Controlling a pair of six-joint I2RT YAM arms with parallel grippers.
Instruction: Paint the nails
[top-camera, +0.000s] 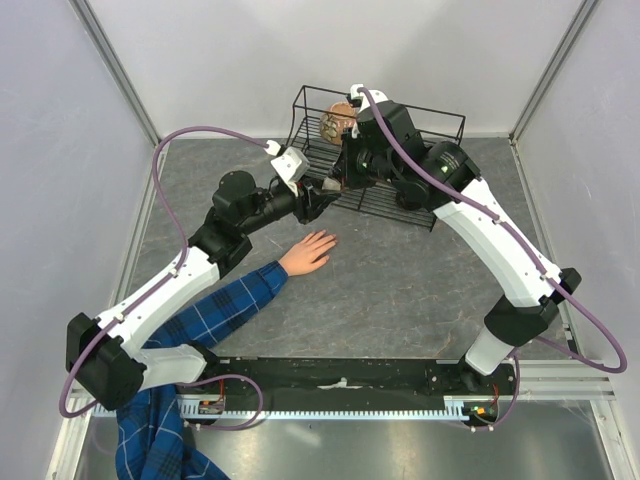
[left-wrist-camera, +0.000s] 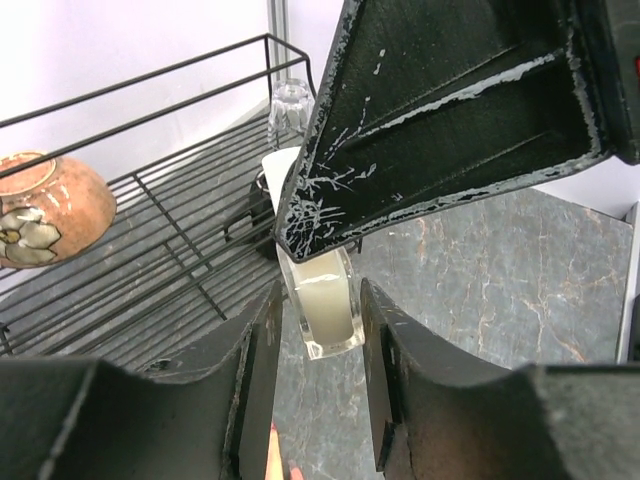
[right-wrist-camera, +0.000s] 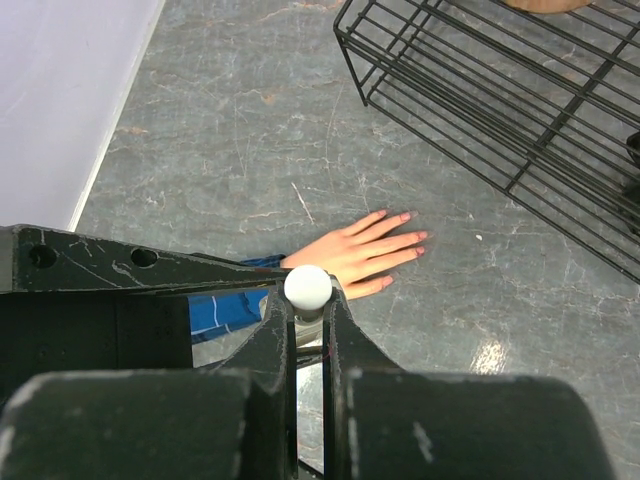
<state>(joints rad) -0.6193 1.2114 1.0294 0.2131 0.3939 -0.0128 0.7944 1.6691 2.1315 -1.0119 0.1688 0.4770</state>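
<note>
My left gripper (left-wrist-camera: 320, 300) narrow around a square clear glass bottle (left-wrist-camera: 328, 312) of milky liquid, right gripper (right-wrist-camera: 310, 312) pinched under its round white cap (right-wrist-camera: 307, 287), pinkish nails (right-wrist-camera: 423, 236) tipping the smooth hand (right-wrist-camera: 355, 258) flat on veined grey table (right-wrist-camera: 250, 120), open stone between fingertips and black wire rack (right-wrist-camera: 480, 110).

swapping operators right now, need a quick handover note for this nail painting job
Left gripper: part open around the bottle, held by the rack.
Right gripper: shut on the cap from above.
Hand: flat on the table, clear of both grippers.
Done: bottle gripped at the cap only.
Left: the cap looks seated, so take it off, then brush the nails. They look pinkish; whether any is painted, I cannot tell.
</note>
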